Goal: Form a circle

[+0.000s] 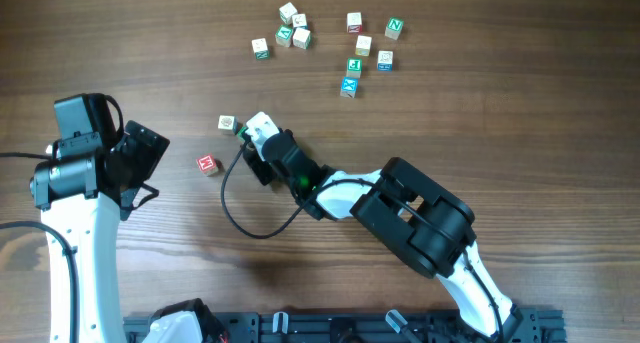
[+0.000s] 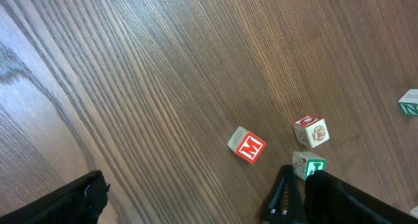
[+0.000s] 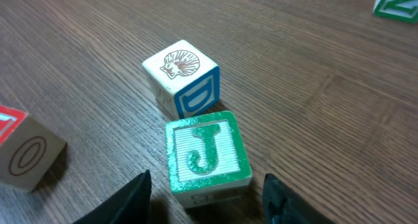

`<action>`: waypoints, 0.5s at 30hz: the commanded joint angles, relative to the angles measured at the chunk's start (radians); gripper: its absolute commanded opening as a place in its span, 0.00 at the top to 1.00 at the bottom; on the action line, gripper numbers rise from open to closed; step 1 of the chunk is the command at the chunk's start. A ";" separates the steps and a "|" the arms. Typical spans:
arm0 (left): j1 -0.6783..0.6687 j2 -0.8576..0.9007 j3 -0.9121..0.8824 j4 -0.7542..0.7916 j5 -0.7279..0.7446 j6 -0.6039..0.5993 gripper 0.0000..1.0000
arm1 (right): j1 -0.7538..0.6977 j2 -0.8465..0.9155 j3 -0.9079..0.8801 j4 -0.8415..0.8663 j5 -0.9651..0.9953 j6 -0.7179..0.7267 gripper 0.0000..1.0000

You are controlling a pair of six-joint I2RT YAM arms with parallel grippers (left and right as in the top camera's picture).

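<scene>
Right claw [image 3: 207, 181], jaws apart, straddles the pale wooden green-J cube [image 3: 208, 152] low centre in its wrist view, so best lift straight up, clear of the blue-lettered shell cube [image 3: 183, 77] just beside.

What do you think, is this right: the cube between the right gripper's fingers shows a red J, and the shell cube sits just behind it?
Not quite. In the right wrist view, the J cube between the fingers of the right gripper shows a green J, not a red one. The shell cube does sit just behind it.
</scene>
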 commanded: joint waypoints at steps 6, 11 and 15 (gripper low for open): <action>0.005 0.007 -0.008 0.003 0.001 -0.006 0.00 | -0.004 -0.040 0.021 -0.081 -0.009 0.002 0.06; 0.005 0.007 -0.008 -0.002 0.002 -0.006 0.00 | -0.016 -0.186 0.021 -0.227 0.029 0.005 0.00; 0.005 0.007 -0.009 -0.002 0.002 -0.006 0.00 | -0.063 -0.221 0.021 -0.266 0.050 0.032 0.00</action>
